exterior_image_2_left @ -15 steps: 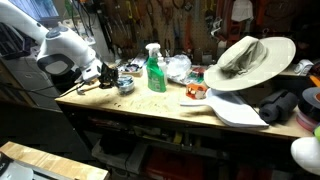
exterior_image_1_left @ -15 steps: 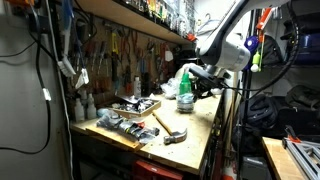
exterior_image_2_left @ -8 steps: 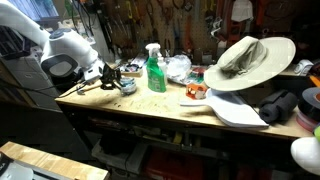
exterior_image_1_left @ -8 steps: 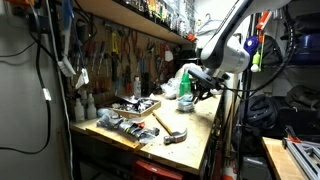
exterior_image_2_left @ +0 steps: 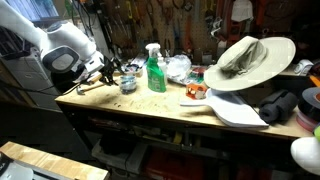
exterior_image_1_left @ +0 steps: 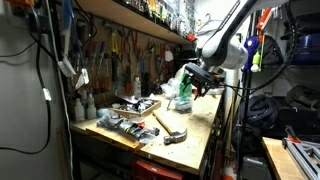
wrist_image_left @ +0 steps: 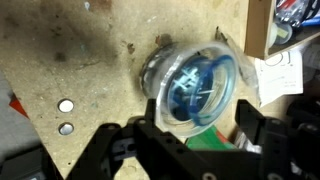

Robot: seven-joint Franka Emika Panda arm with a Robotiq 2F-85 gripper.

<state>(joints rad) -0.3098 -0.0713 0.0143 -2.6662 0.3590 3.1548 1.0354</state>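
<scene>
Seen from above in the wrist view, a clear plastic jar (wrist_image_left: 192,84) with blue contents stands upright on the worn wooden bench (wrist_image_left: 70,50). My gripper (wrist_image_left: 200,122) hangs over it, open, with a black finger (wrist_image_left: 148,130) on either side of the jar and nothing gripped. In an exterior view the gripper (exterior_image_2_left: 113,72) hovers just above the jar (exterior_image_2_left: 127,84), left of a green spray bottle (exterior_image_2_left: 154,70). In an exterior view the gripper (exterior_image_1_left: 203,84) is beside the same bottle (exterior_image_1_left: 184,92).
A wide-brimmed hat (exterior_image_2_left: 245,58) and a white dustpan (exterior_image_2_left: 232,110) fill one end of the bench. A hammer (exterior_image_1_left: 168,128) and a tool tray (exterior_image_1_left: 135,106) lie at the other end. Two metal washers (wrist_image_left: 66,104) and a paper tag (wrist_image_left: 280,72) sit near the jar.
The jaws have spread apart above the jar. The gripper has risen slightly above it; the jar stays standing on the bench.
</scene>
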